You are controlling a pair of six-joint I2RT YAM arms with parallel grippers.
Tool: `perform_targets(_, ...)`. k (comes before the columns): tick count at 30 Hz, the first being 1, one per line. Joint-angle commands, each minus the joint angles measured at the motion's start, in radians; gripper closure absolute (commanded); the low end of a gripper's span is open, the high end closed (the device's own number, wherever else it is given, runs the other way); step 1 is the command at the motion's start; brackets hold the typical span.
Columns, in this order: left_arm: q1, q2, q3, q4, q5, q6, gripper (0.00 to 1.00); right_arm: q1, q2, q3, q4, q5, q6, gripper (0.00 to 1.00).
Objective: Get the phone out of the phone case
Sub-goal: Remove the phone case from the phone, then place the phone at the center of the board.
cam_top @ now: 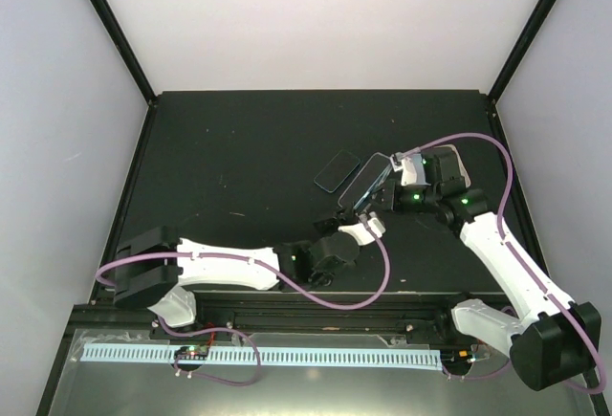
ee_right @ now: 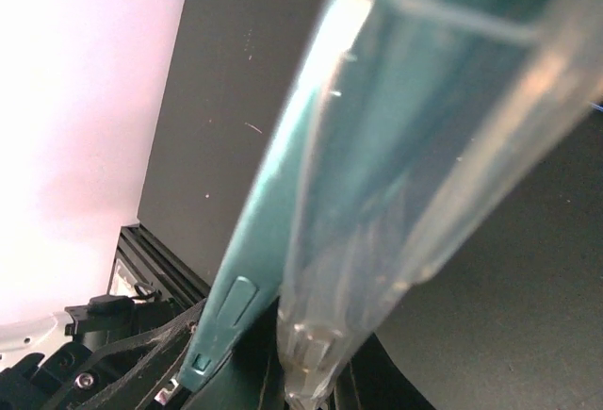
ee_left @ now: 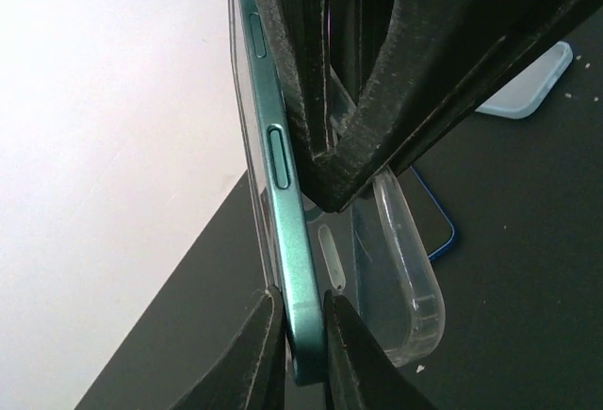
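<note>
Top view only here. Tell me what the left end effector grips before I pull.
Observer: The left end effector is shut on the teal phone alone, at its end; the clear case sits outside the fingers.
Operator: Report the gap there.
Observer: At that end the case stands away from the phone's back.
Operator: Check the right hold.
Observer: The right end effector is shut with the case running between its fingers. Blur hides whether the phone is pinched too.
</note>
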Motion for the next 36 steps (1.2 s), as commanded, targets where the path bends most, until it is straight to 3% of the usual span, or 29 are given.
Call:
perform_targets(1, 0.003, -0.131, -0.002, 0.030, -0.012, -0.118, 0.98, 0.000, -0.011, 0.036, -0.034, 0.160, -0.075, 0.99)
perform_targets(9, 0.018, -0.337, -0.075, -0.008, 0.067, -0.297, 0.99, 0.001, 0.015, 0.067, -0.055, 0.382, -0.125, 0.99)
perform_targets(16, 0.052, -0.478, -0.116, -0.097, 0.096, -0.373, 0.98, 0.000, -0.008, 0.068, -0.051, 0.453, -0.154, 0.99)
perform_targets(22, 0.117, -0.555, -0.201, -0.256, 0.106, -0.508, 0.98, -0.001, -0.072, 0.057, -0.008, 0.413, -0.416, 0.99)
perform_targets(27, 0.169, -0.521, -0.230, -0.389, 0.047, -0.586, 0.98, -0.023, -0.188, 0.005, 0.022, 0.380, -0.527, 0.99)
perform_targets(31, 0.254, -0.440, -0.239, -0.398, 0.096, -0.581, 0.98, -0.033, -0.300, -0.113, 0.107, 0.364, -0.565, 0.99)
perform_targets(36, 0.347, -0.287, -0.172, -0.443, 0.162, -0.559, 0.98, -0.072, -0.263, -0.102, 0.089, 0.290, -0.591, 0.99)
